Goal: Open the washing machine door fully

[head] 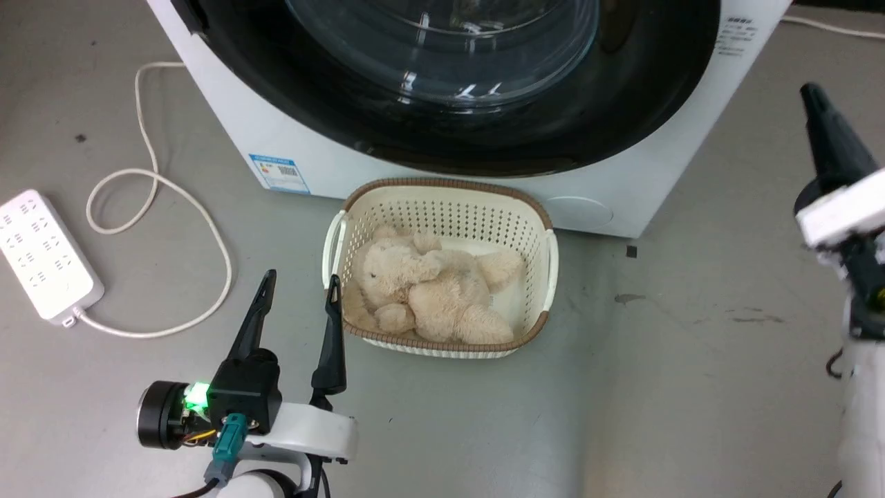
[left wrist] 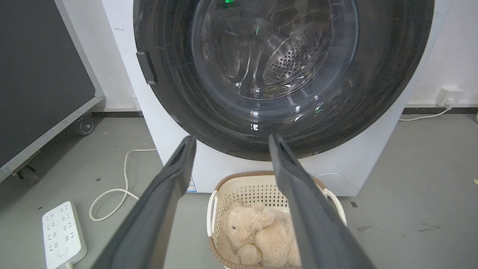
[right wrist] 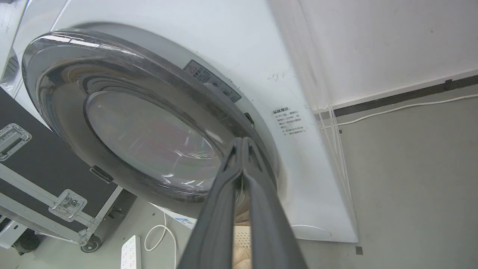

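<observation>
We see the big white front-loading washing machine (head: pixel 242 117) standing on the grey floor, and its very large round glossy black door (head: pixel 446 69), with the bulging clear glass window at its centre, stands slightly ajar from the machine's front. Through the glass, the left wrist view shows the perforated steel drum. A black metal-edged case on wheels (left wrist: pixel 37 74) stands to the machine's left. Just in front of the machine, on the floor, sits a cream perforated plastic basket with a brown rim (head: pixel 449 184), and a beige plush teddy bear (head: pixel 429 290) lies inside it. A white power strip (head: pixel 45 256) lies well to the left, with its white cable (head: pixel 148 138) looping over the floor. The left gripper (head: pixel 301 277) hovers just left of the basket, its fingers spread apart and empty. The right gripper (right wrist: pixel 242 140) is raised off the machine's right corner, fingers pressed together and holding nothing, pointing towards the door's right edge.
</observation>
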`<state>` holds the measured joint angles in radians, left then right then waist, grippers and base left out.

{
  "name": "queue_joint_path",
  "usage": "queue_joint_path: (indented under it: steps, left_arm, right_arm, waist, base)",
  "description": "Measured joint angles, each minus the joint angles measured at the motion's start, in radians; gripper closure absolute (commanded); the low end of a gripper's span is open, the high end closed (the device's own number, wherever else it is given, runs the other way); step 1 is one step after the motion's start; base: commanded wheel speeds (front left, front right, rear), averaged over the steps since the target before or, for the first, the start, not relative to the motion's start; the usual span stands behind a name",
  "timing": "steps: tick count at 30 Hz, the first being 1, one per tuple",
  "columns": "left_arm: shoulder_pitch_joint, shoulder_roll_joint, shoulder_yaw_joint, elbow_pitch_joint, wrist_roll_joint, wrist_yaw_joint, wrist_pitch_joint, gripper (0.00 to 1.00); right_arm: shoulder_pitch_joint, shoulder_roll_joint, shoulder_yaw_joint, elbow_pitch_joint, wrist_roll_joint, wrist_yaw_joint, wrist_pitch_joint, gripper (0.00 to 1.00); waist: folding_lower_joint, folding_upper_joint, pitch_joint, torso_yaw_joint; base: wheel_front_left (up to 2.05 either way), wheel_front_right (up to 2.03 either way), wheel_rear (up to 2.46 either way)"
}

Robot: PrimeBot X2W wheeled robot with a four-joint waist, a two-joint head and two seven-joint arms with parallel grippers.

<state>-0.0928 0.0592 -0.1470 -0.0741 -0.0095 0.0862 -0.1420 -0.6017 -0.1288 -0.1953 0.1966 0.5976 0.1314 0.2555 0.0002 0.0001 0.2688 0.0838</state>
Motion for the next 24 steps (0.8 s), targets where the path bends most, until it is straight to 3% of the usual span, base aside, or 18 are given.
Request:
queue_joint_path:
  steps: [24]
  left_arm:
    - [-0.055,0.009,-0.072,-0.031,-0.002,0.044,-0.046,0.0]
  right_arm:
    - [-0.507,-0.044,-0.234,0.49,0.118,0.0,0.324,1.0]
  waist:
    - [-0.0001,0.0,0.127,0.091]
  base:
    - [0.0,0.0,0.0]
